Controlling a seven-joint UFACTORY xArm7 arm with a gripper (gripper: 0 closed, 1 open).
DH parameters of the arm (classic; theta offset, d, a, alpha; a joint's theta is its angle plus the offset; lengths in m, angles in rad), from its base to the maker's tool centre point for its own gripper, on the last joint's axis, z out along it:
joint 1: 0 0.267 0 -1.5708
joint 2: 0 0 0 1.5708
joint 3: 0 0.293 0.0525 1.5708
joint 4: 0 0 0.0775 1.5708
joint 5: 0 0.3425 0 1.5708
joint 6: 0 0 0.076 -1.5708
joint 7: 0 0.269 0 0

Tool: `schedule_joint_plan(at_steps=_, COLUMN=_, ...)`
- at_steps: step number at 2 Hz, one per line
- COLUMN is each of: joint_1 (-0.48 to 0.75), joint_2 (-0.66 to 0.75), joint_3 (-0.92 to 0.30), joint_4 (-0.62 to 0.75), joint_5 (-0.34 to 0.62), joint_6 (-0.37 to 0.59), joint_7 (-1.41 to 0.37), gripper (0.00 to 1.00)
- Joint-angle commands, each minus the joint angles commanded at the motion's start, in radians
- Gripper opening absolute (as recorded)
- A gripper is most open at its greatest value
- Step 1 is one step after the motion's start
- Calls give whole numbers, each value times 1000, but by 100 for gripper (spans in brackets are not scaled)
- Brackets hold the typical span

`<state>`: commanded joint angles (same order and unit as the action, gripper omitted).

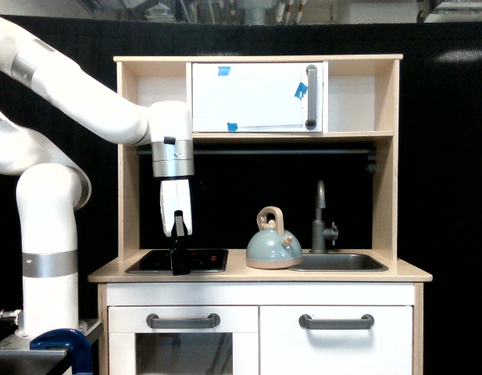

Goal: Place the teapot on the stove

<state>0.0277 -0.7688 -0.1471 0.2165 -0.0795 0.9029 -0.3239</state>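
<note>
The pale blue-grey teapot point(273, 247) with its tan arched handle stands upright on the light wood counter, between the stove and the sink. The stove point(206, 258) is a flat black cooktop set in the counter toward the exterior view's left. My gripper point(179, 266) hangs straight down from the white arm over the middle of the stove, its black fingers point(178, 234) reaching to the counter's front edge. It is well apart from the teapot, to the teapot's left. I see the fingers edge-on as one dark bar, so their spacing does not show. Nothing visible is held.
A grey sink basin point(339, 262) with a dark faucet point(321, 220) lies right of the teapot. A white cabinet door point(256, 97) with blue tape sits on the upper shelf, above a dark rail. Wooden side posts point(128, 164) frame the counter. Two drawer handles point(183, 320) are below.
</note>
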Motion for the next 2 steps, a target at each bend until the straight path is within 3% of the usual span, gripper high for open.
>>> schedule_joint_plan(at_steps=1, joint_1=211, joint_2=276, joint_3=-133, joint_4=295, joint_5=91, joint_6=-48, joint_7=-410, gripper=100)
schedule_joint_plan(at_steps=2, joint_1=386, joint_2=549, joint_3=-264, joint_4=621, joint_5=169, joint_6=66, joint_7=-1023, gripper=100)
